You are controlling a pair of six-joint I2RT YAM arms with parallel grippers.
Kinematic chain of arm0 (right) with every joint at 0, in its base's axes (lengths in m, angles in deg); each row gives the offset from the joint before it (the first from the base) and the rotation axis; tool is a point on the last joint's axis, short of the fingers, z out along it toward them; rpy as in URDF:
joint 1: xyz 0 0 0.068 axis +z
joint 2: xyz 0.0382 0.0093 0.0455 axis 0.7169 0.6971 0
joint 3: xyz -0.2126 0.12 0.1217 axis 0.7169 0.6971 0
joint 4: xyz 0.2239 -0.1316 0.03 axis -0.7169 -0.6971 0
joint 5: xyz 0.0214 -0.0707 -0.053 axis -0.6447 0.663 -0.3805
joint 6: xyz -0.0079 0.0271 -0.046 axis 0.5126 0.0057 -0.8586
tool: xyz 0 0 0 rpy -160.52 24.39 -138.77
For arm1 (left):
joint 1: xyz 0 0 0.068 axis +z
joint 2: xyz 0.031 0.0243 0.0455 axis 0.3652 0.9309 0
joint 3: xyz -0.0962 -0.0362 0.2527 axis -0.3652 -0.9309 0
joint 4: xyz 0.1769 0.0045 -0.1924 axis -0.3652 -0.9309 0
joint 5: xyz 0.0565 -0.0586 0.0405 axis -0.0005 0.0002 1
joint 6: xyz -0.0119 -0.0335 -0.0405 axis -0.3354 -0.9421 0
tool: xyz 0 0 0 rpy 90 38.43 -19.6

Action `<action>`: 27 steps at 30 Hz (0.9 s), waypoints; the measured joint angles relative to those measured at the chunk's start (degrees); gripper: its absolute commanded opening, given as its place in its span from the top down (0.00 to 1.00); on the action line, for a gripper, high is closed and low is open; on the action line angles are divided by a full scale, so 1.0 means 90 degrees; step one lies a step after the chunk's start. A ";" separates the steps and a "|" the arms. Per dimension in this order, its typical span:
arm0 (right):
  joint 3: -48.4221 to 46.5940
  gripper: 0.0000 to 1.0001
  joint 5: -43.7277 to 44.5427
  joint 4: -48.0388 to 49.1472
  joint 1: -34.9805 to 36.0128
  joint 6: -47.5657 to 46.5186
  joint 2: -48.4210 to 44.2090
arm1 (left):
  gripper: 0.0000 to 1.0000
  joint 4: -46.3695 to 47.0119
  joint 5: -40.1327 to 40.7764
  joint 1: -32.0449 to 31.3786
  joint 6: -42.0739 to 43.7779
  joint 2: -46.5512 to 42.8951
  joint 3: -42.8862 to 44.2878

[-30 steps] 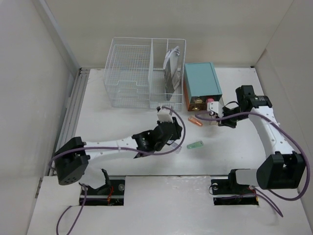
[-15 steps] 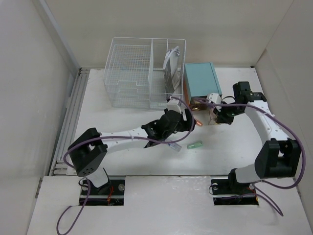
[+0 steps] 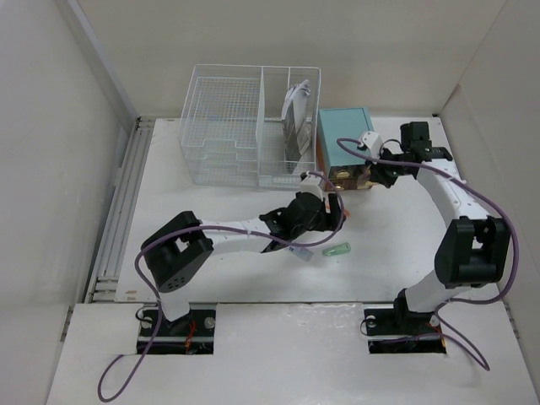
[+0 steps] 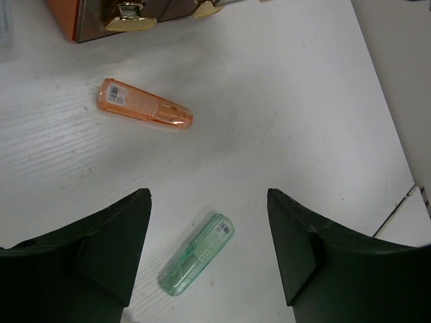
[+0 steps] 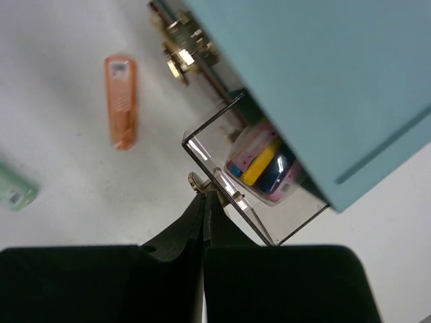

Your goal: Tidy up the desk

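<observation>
The white desk (image 3: 202,211) holds a clear green case (image 3: 337,251) and a clear orange case (image 3: 343,213). My left gripper (image 3: 329,213) is open and empty; in the left wrist view (image 4: 207,195) the green case (image 4: 197,254) lies on the desk below the gap between its fingers, untouched, and the orange case (image 4: 145,104) lies further off. My right gripper (image 3: 374,173) is shut and empty, pushing beside the gold knob (image 5: 196,180) of a clear drawer (image 5: 269,202), which stands partly open from the teal-topped drawer box (image 3: 346,139). A pink, yellow and blue item (image 5: 262,161) lies inside the drawer.
A white wire basket (image 3: 228,126) holding papers (image 3: 297,110) stands at the back, left of the drawer box. The box's other gold knobs (image 4: 128,23) face the cases. Pale panels wall the desk on three sides.
My left arm has stretched right, bringing its open gripper over the two cases. My right gripper has moved back toward the box, pushing the drawer further in.
</observation>
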 measured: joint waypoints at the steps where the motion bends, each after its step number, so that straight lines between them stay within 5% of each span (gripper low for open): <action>1: -0.0015 1.00 0.0029 0.0219 0.0005 0.0102 0.0066 | 0.34 0.0034 -0.0022 0.0000 0.0000 0.0087 0.0066; 16: 0.0340 1.00 0.1212 0.1872 0.0034 0.1175 0.0308 | 0.37 0.0355 0.0063 0.0044 -0.0226 0.1384 0.1090; 21: 0.0542 0.98 0.0797 0.1787 -0.0087 0.1171 -0.0049 | 0.37 0.0381 0.0296 0.0216 -0.0605 0.1707 0.1219; 22: 0.0619 0.88 0.0634 0.1693 -0.0148 0.1185 -0.0270 | 0.37 0.0406 0.0335 0.0270 -0.0704 0.1800 0.1265; 23: 0.0699 0.61 0.0491 0.1630 -0.0221 0.1239 -0.0525 | 0.37 0.0418 0.0374 0.0321 -0.0794 0.1880 0.1316; 27: 0.1095 0.25 -0.0100 0.1501 -0.0425 0.1523 -0.1812 | 0.37 0.0457 0.0522 0.0512 -0.1192 0.2344 0.1688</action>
